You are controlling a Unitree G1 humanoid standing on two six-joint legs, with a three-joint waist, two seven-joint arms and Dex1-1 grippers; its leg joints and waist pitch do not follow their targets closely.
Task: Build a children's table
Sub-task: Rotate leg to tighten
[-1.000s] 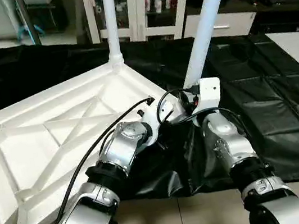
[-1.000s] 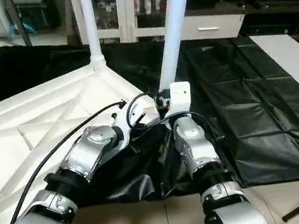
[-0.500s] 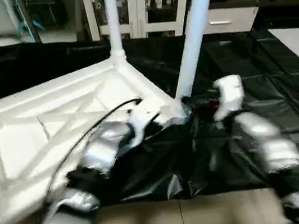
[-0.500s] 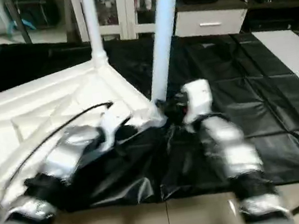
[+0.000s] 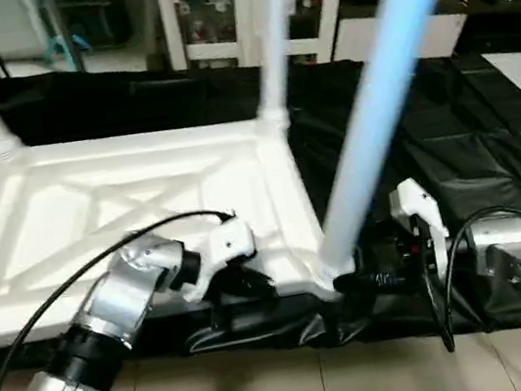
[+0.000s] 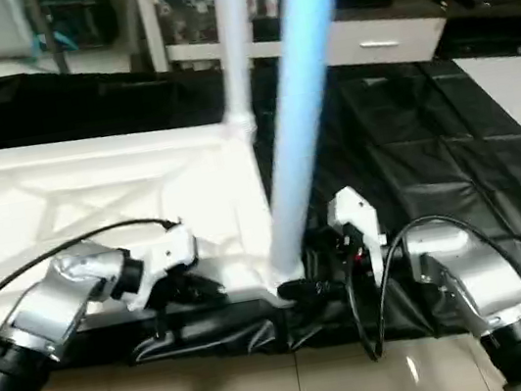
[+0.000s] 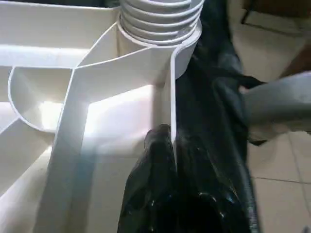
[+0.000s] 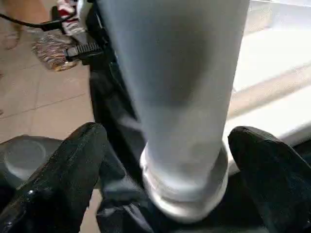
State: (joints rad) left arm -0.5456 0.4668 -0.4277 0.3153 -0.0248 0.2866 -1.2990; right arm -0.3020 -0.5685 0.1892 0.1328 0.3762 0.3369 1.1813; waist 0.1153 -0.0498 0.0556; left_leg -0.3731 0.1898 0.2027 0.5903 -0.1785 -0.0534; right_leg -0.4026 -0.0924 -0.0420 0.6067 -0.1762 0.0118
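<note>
The children's table [image 5: 142, 199] — a large white plastic rectangular top lying ribbed underside up on a black plastic sheet [image 5: 488, 130] over the tiled floor — has three tapered white tube legs in view, standing in its corner sockets. At the near right corner, the right gripper [image 8: 163, 165] straddles the nearest leg [image 5: 369, 129] low down, fingers wide and apart from it. The left gripper [image 7: 172, 141] is pinched on the top's near rim. Seating this leg looks done; next probably comes checking it — then any remaining corner.
</note>
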